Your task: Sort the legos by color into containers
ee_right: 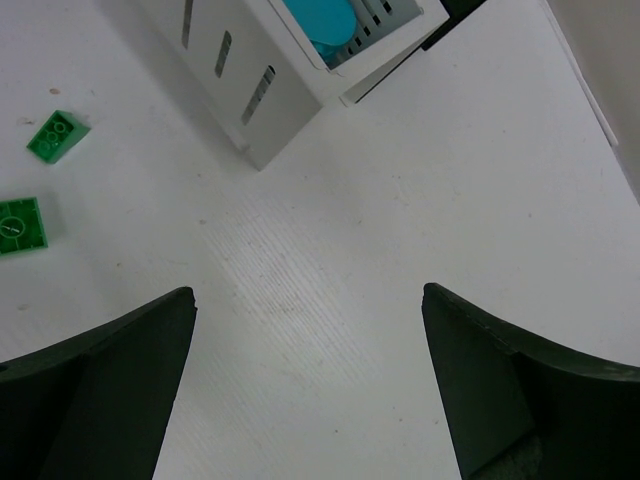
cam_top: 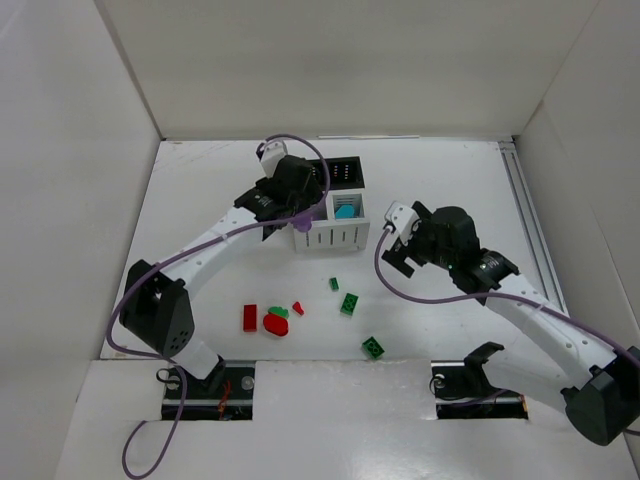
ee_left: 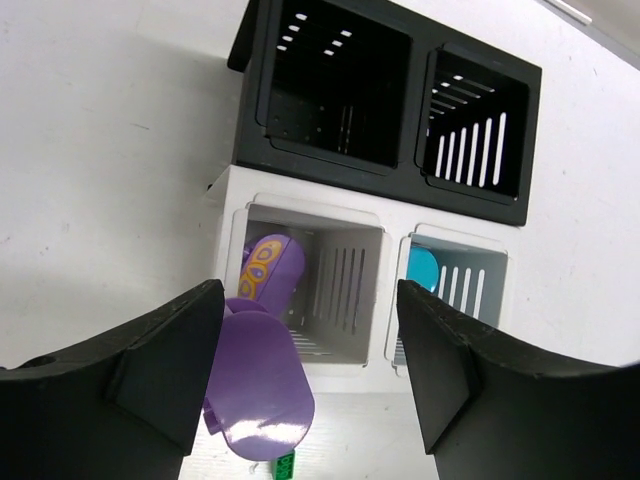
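The container block point(cam_top: 352, 238) stands mid-table, two black compartments behind and two white in front. My left gripper point(cam_top: 299, 212) hangs open over the front left white compartment point(ee_left: 350, 345). A purple lego point(ee_left: 260, 385) with a yellow-patterned end leans out of that compartment over its front rim, beside my left finger point(ee_left: 165, 360); no grip shows. A cyan lego point(ee_left: 422, 268) lies in the right white compartment and also shows in the right wrist view point(ee_right: 320, 20). My right gripper point(cam_top: 396, 248) is open and empty above bare table point(ee_right: 308, 300), right of the block.
Loose legos lie in front of the block: a red brick point(cam_top: 249, 317), a red rounded piece point(cam_top: 275, 325) with a green bit on it, a small red piece point(cam_top: 298, 307), and three green pieces point(cam_top: 334, 284), point(cam_top: 348, 303), point(cam_top: 373, 347). White walls enclose the table.
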Controlling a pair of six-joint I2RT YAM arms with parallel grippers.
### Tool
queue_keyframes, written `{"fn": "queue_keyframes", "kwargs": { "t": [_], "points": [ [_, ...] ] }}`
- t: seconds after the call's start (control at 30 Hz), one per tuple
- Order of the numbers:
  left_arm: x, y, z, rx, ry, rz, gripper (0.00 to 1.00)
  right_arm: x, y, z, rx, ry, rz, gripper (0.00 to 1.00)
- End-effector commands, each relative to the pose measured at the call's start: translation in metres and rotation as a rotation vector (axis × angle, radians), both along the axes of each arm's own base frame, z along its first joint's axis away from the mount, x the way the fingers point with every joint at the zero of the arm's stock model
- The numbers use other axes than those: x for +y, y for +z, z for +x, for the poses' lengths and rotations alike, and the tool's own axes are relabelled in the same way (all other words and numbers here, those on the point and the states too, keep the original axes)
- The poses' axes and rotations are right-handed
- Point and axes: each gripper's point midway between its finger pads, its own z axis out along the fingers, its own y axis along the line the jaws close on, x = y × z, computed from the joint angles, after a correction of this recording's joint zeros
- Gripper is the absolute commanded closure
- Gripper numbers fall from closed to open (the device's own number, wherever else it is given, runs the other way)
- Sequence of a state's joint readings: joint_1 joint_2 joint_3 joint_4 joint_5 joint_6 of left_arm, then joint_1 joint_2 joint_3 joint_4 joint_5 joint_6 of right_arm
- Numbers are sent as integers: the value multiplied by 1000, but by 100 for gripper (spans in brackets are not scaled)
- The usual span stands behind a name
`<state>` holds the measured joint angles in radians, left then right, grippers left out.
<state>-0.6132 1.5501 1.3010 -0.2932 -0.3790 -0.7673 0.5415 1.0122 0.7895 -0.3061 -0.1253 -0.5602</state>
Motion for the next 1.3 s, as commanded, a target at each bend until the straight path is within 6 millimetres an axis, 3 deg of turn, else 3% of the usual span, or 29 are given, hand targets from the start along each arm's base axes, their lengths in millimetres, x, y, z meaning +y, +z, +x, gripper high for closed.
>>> {"fn": "queue_keyframes", "kwargs": {
  "t": [0.0, 0.33, 0.47, 0.57, 0.8, 0.9, 0.93, 1.0, 1.07, 1.13, 1.27],
  "points": [
    [-2, 1, -3, -10, -38, -5, 34, 0, 9, 2, -28, -32, 21, 1],
    [-1, -1, 4, -3, 0, 8, 34, -6, 8, 1, -27, -56, 4, 1],
    [-3, 11, 14, -29, 19, 9, 34, -6, 8, 1, -27, -56, 4, 1],
    [5, 8, 18, -12, 51, 43, 34, -5, 10, 3, -32, -51, -3, 1],
    [47, 30, 3, -51, 165, 77, 28, 4, 8, 4, -23, -14, 17, 1],
    [53, 28, -11, -46, 162, 58, 27, 5, 10, 5, -31, -14, 22, 1],
    [53, 17, -18, -21, 152, 55, 27, 5, 10, 5, -31, -14, 22, 1],
    [46, 13, -26, -12, 103, 11, 27, 6, 10, 4, -34, -1, 19, 1],
    [27, -1, -38, 9, 11, -33, 20, 6, 10, 4, -34, -1, 19, 1],
    [9, -5, -49, 14, -66, -58, 20, 7, 9, 6, -34, -1, 19, 1],
    [-9, -9, -53, 16, -127, -95, 19, 10, 6, 5, -26, 8, 15, 1]
  ]
}}
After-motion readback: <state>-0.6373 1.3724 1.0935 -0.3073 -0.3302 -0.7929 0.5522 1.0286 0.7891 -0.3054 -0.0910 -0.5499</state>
